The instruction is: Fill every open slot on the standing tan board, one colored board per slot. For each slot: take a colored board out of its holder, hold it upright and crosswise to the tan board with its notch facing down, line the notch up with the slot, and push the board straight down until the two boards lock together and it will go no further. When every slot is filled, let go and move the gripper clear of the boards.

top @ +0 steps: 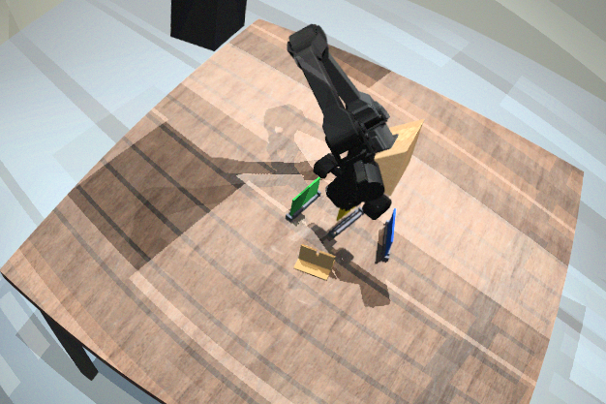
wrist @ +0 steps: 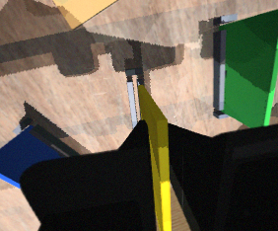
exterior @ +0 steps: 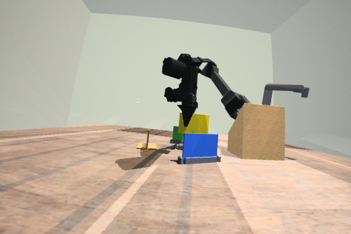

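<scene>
Black fingers (exterior: 185, 125) partly hide the yellow board (top: 344, 213) (exterior: 200, 123) (wrist: 162, 158).

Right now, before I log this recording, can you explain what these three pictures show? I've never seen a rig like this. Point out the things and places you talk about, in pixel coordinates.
It is one black jointed arm with a gripper (exterior: 185, 124) at its end, working over a wooden table (top: 196, 292). One picture looks down from above, one looks across the tabletop from the side, and one comes from the arm's wrist.

The gripper is closed on a yellow board (exterior: 199, 123) (wrist: 162, 148), held upright above its holder (top: 345, 224) (wrist: 132, 101). A green board (top: 304, 198) (wrist: 251, 69) and a blue board (top: 390, 233) (exterior: 200, 147) stand in their own holders. Nearby are a small tan board (top: 316, 258) on a base and a large wooden block (exterior: 263, 132).
</scene>
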